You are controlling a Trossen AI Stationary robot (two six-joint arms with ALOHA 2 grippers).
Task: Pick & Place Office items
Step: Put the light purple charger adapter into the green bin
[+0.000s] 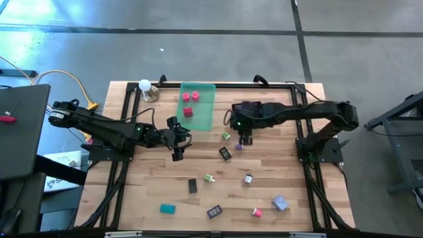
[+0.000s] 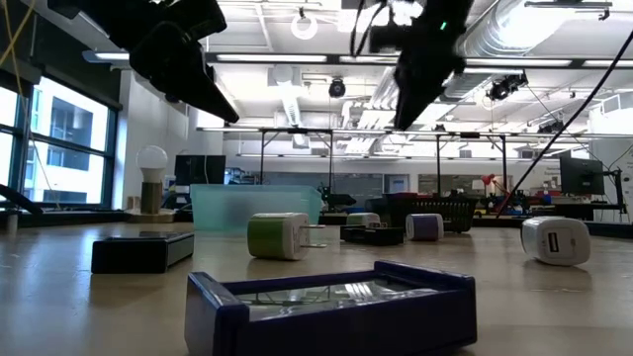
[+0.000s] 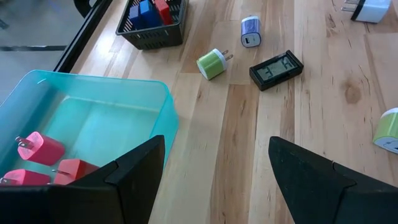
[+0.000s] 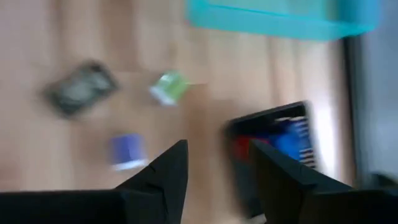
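The left gripper (image 1: 177, 141) is held spread and empty beside the translucent teal tray (image 1: 206, 112), where three pink and red chargers (image 3: 38, 149) are seen. The right gripper (image 1: 245, 139) is poised, fingers parted, above a lavender charger (image 4: 127, 151); a green charger (image 3: 212, 63), small black clock (image 3: 277, 69) and black mesh basket (image 3: 152, 36) lie nearby.

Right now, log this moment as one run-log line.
left gripper: open, empty, beside tray | right gripper: open, empty, above table | tray: three pink and red pieces
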